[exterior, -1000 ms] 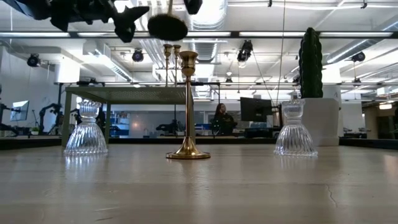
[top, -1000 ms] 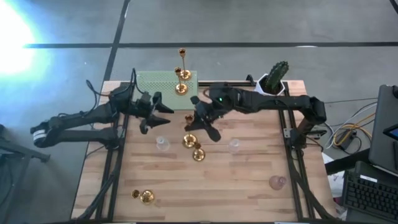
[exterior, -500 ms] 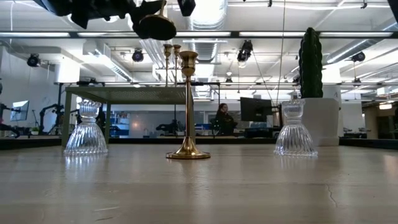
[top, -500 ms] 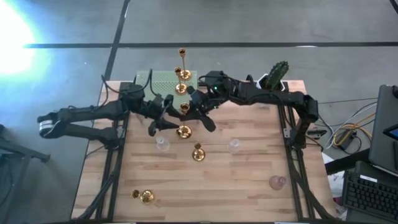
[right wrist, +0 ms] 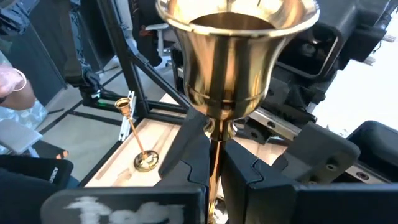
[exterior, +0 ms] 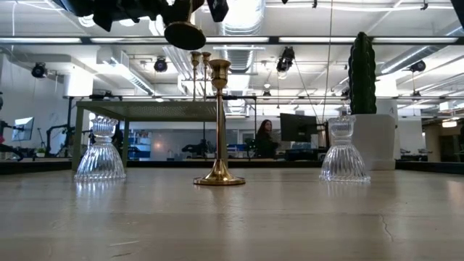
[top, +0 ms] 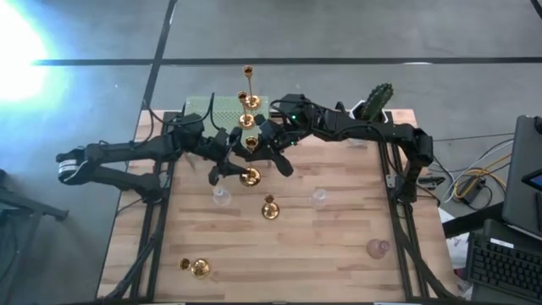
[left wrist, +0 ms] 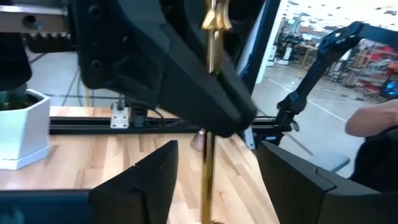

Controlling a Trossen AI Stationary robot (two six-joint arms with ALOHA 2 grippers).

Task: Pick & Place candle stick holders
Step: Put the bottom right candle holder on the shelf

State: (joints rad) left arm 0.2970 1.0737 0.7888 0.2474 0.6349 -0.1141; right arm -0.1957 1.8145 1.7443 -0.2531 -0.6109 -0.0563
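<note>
- The table (top: 339, 254), pale wood, carries a green perforated stand (top: 222, 110) at its far edge and a white pot with a cactus (top: 373, 106) at the far right corner.
- Both arms meet over the far middle of the table, in front of the stand.
- The right gripper (top: 261, 151) is clamped on the thin stem of a gold candlestick (top: 250, 165) and holds it clear of the table.
- The left gripper (top: 224, 152) has its fingers spread, one on each side of that stem, not touching it.
- Two gold candlesticks (top: 246, 97) stand on the green stand.
- One gold candlestick (top: 269, 208) stands mid-table, between two clear glass holders (top: 221, 196).
- Another gold one (top: 196, 268) stands near the front left.
- A pinkish glass holder (top: 377, 247) sits near the front right.
</note>
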